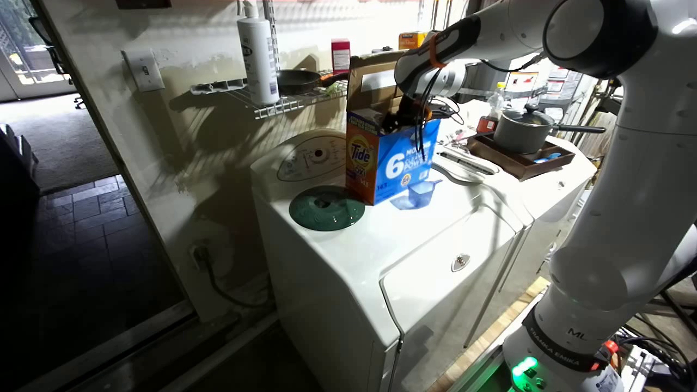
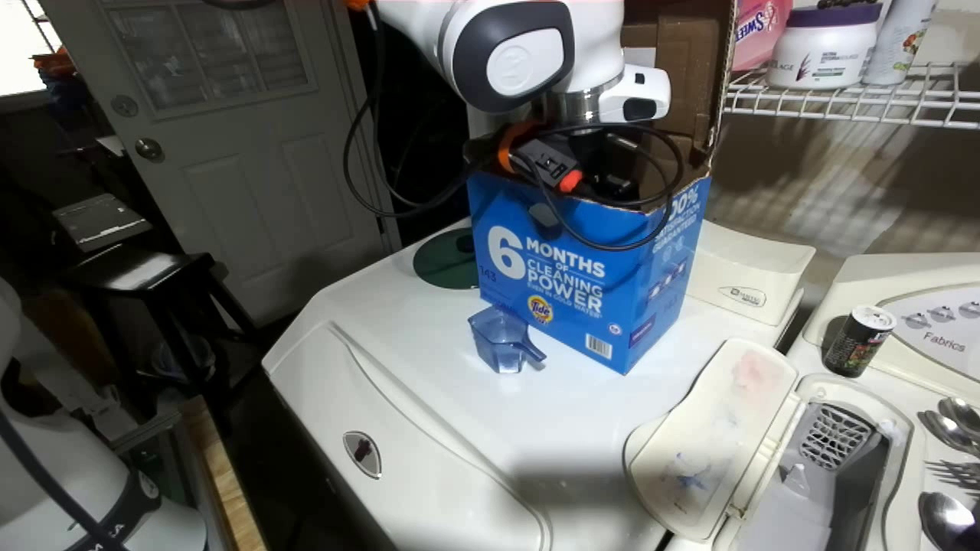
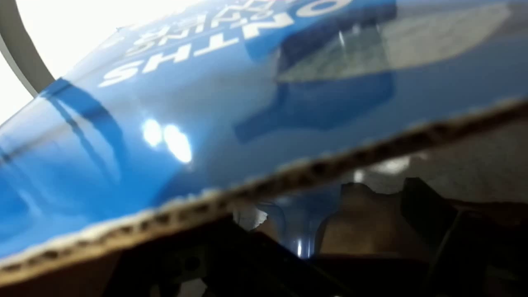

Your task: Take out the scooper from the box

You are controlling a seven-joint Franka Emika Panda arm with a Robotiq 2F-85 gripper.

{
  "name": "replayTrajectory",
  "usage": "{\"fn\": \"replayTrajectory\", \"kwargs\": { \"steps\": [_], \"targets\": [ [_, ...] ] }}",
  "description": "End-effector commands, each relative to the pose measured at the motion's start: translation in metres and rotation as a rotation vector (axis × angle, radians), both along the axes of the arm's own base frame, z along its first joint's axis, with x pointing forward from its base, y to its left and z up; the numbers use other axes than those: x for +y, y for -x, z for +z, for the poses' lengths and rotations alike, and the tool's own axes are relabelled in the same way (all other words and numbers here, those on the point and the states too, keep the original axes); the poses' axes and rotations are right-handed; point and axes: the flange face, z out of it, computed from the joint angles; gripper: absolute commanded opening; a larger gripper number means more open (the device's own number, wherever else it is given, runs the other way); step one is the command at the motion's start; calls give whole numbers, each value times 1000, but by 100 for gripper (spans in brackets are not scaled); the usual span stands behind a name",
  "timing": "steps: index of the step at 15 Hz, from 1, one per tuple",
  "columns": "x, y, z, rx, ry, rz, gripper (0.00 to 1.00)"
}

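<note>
The blue box [image 2: 586,275] is standing on the white laundry machine [image 1: 392,239], and the fingers [image 3: 425,206] are hanging down inside it, standing wide apart and not gripping anything. Between them a blue see-through thing is showing; with some doubt, as the wrist view is dark and blurred there, I am taking it for the scooper [image 3: 305,227]. A blue scoop [image 2: 501,344] is also resting outside, just beside the box. From here, a few things are threatening the lift. The cardboard edge [image 3: 222,199] is running close to the fingers, so a hasty or sideways pull could be catching it and tipping the box. The looping cable [image 2: 605,249] is hanging in front of the box and could be snagging on the same edge. If the fingers are closing off centre, the scooper could be sliding away.
</note>
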Motion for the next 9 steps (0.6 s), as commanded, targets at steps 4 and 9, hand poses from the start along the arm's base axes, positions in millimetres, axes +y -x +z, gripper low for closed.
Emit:
{"fn": "replayTrajectory", "kwargs": {
  "steps": [4, 9],
  "targets": [
    [-6, -10, -7, -22, -20, 0, 100],
    [-9, -12, -5, -50, -27, -14, 100]
  ]
}}
